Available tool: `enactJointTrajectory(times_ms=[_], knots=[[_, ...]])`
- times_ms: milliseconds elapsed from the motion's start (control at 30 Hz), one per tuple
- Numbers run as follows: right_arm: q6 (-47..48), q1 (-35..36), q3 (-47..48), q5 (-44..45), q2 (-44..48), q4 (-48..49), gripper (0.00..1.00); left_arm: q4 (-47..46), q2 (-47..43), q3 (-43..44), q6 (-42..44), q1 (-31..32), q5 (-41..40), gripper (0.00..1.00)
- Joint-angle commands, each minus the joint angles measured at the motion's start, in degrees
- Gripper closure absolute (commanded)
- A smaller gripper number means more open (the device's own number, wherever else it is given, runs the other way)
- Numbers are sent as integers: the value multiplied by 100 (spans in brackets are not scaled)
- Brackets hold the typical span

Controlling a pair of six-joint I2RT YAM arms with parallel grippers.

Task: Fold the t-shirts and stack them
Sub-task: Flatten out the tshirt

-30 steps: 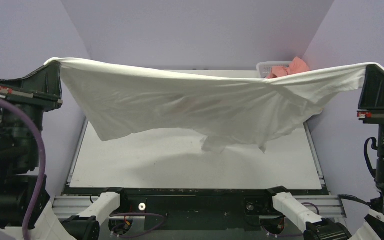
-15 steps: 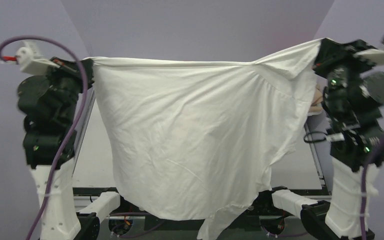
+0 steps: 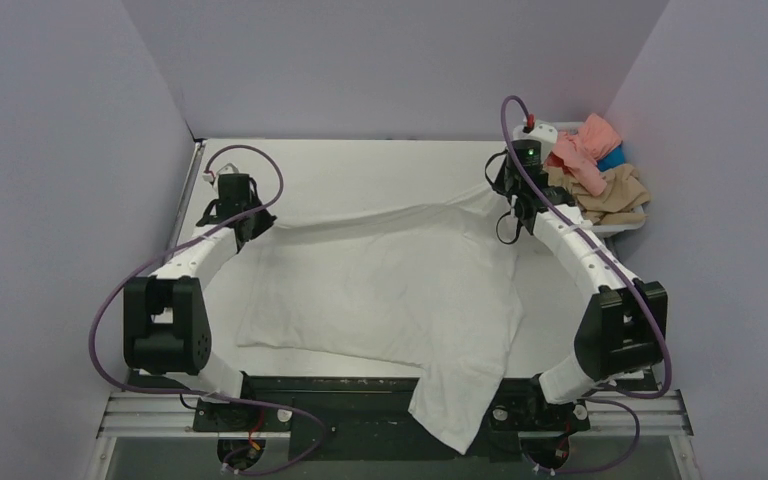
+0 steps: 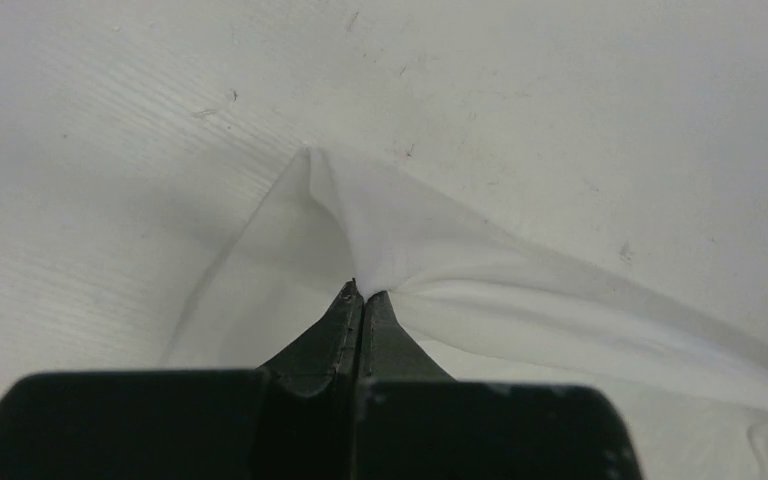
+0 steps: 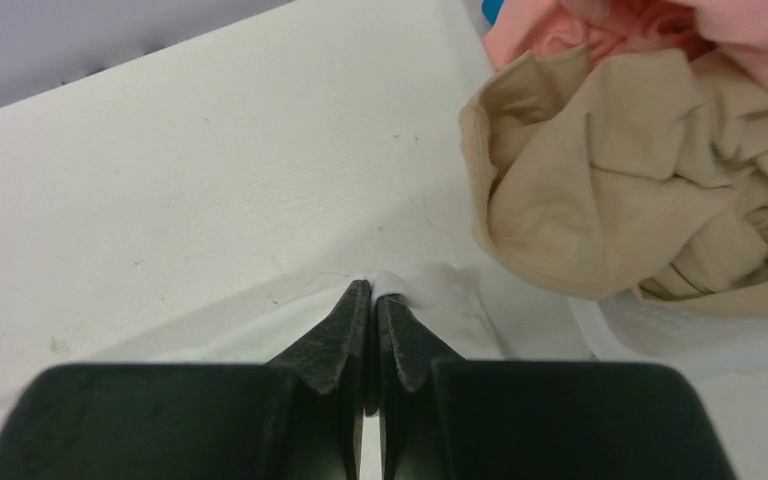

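White t-shirt [image 3: 390, 290]: spread nearly flat across the middle of the bench [image 3: 360, 165]. Its far edge is stretched between the two claws, and one near corner hangs over the bench's near edge.
Basket [image 3: 605, 228]: at the far right corner, just beside the right claw. It is heaped with the tan t-shirt [image 3: 610, 195], the salmon-pink t-shirt [image 3: 585, 150] and the blue t-shirt [image 3: 612, 158].
Left claw [image 4: 360, 300]: pinched tight on the white shirt's far left corner, low over the bench.
Right claw [image 5: 372, 295]: pinched tight on the far right corner, with cloth bunched at its tips.
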State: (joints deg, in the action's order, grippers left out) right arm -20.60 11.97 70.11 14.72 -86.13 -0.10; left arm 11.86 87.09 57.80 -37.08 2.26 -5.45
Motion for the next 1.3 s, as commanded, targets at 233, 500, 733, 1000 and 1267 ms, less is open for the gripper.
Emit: enactJointTrajectory(times_ms=[233, 500, 733, 1000, 1267], knots=[[-344, -45, 582, -293, -1301, 711, 100, -802, 1707, 1021, -147, -15, 166, 100], [-283, -47, 1286, -198, -1843, 551, 100, -632, 2267, 1889, -133, -15, 212, 100], [-383, -118, 2132, -60, -2616, 134, 100, -39, 3168, 3121, -173, -15, 255, 100], [-1157, -323, 3053, -274, -3505, 27, 100, 928, 4309, 4748, -495, -24, 112, 93], [-1324, -466, 5340, -682, -4867, -601, 63, 2051, 4979, 6831, -532, -55, -188, 21]])
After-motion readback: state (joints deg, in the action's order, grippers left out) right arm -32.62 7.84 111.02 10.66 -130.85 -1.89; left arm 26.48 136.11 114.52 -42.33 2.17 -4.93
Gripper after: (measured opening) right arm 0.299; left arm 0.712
